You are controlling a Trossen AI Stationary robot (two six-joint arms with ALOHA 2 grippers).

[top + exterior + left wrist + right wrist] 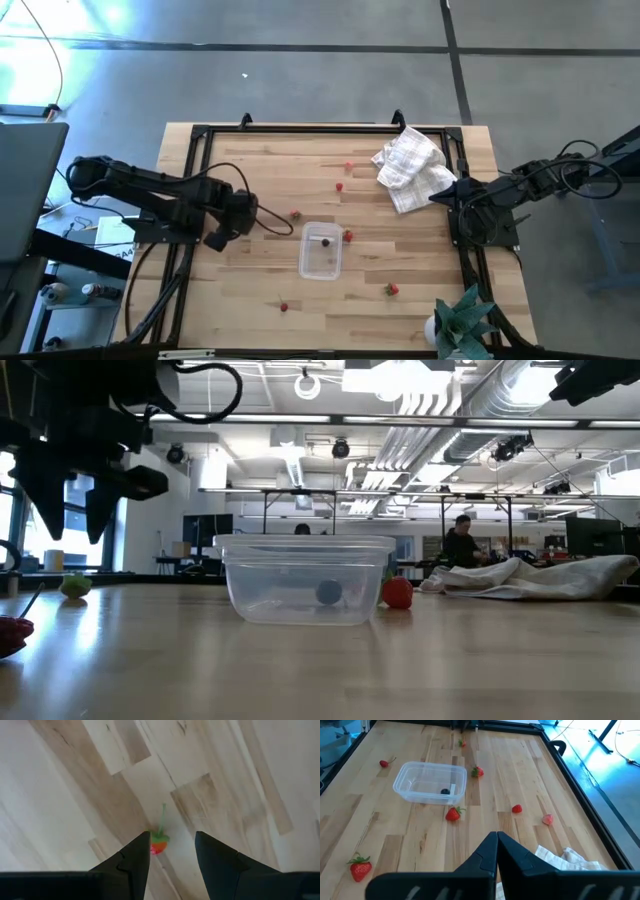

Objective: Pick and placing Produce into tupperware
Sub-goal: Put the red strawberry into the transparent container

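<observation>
white cloth (411, 167) at table's far right, plant (462, 320) near front edge

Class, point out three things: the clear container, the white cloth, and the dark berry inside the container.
Container (320, 268): high view, on its bare floor.
Cloth (410, 167): high view, on the middle of its folds.
Dark berry (444, 791): right wrist view, on the berry's centre.

Table (250, 290) is showing pale wood planks with visible grain, smooth and faintly sheened, framed by matt black metal rails (196, 200). Tupperware (305, 580) is presenting as clear, slightly cloudy plastic, glossy at the rim; the red produce (453, 814) beside it is looking smooth and a little shiny. Cloth (410, 168) is lying crumpled, soft white checked fabric, matt; left gripper (172, 851) fingers (135, 860) are reading as dull dark plastic.
</observation>
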